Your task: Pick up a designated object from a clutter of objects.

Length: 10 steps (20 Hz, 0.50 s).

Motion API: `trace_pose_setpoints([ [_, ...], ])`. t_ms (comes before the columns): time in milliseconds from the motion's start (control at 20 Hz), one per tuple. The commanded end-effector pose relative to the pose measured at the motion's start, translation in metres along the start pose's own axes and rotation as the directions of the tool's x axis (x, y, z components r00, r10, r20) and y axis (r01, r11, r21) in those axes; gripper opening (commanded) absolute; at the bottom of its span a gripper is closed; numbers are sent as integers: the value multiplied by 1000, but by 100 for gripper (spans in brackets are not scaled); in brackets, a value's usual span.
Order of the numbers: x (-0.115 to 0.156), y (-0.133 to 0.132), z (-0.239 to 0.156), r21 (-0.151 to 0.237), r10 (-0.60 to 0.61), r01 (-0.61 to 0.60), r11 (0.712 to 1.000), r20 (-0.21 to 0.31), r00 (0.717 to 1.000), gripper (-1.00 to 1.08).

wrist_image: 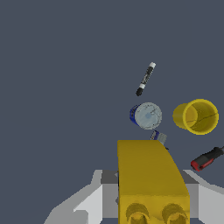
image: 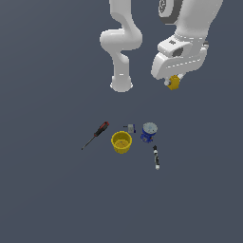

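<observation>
The small orange-yellow block [image: 174,82] hangs high above the floor, held in my gripper [image: 172,84]. In the wrist view the yellow block [wrist_image: 148,175] fills the space between the grey fingers [wrist_image: 98,199], with two round holes on its near face. Below lies the clutter: a red-and-black screwdriver [image: 98,133], a round yellow cup [image: 121,142], a blue can with a pale lid [image: 148,132], a black-white marker [image: 156,157] and a tiny grey piece [image: 130,127]. The wrist view also shows the marker [wrist_image: 145,78], can [wrist_image: 146,115], cup [wrist_image: 197,116] and screwdriver [wrist_image: 206,158].
The arm's white base [image: 121,83] stands behind the clutter on the dark grey floor [image: 47,190]. The clutter sits in a loose row well below the gripper.
</observation>
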<state>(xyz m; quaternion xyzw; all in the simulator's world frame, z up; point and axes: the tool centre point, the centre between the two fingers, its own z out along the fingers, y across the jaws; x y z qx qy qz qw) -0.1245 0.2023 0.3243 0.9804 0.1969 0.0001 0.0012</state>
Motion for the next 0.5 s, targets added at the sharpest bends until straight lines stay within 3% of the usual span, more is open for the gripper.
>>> trace_pose_setpoints([
  [0, 2, -15, -13, 1, 1, -1, 1000, 1, 1000, -100],
  [450, 6, -36, -30, 2, 2, -2, 1000, 0, 1000, -100],
])
